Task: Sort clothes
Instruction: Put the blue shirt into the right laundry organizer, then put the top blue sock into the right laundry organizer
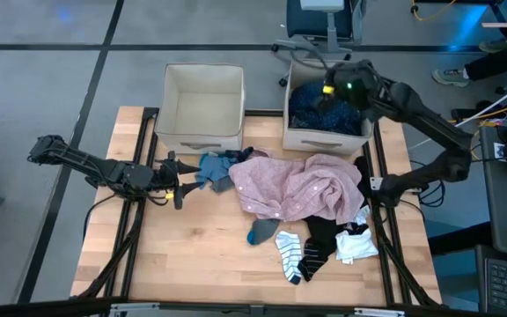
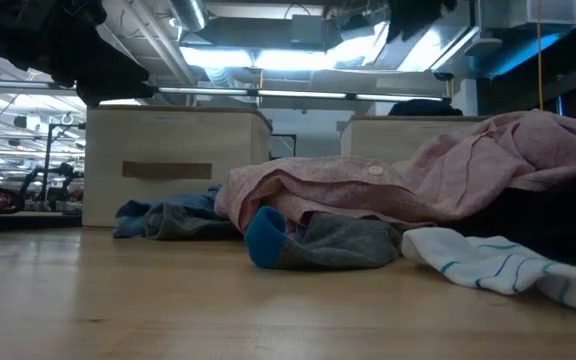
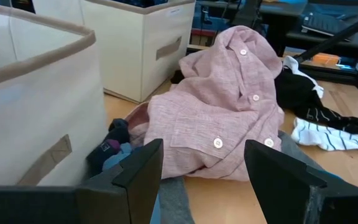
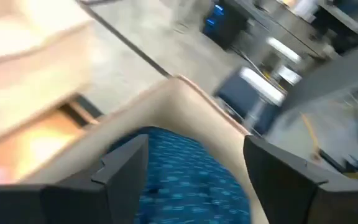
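Observation:
The clothes lie in a heap mid-table: a pink shirt (image 1: 302, 187) on top, a blue-grey garment (image 1: 214, 169) at its left, and a grey sock with a blue toe (image 2: 318, 240), striped socks (image 1: 293, 255), a black piece (image 1: 324, 236) and a white piece (image 1: 356, 243) toward the near edge. A navy dotted top (image 1: 324, 110) lies inside the right beige bin (image 1: 328, 139). My right gripper (image 4: 194, 146) hangs open above that bin, over the top (image 4: 185, 183). My left gripper (image 3: 201, 149) stands open at the left, well above the table, pointing at the pink shirt (image 3: 222, 106).
The left beige bin (image 1: 202, 132) stands at the far edge beside the right one, with nothing showing inside it. Bare wood shows at the table's near left. Black frame rails run along both table sides.

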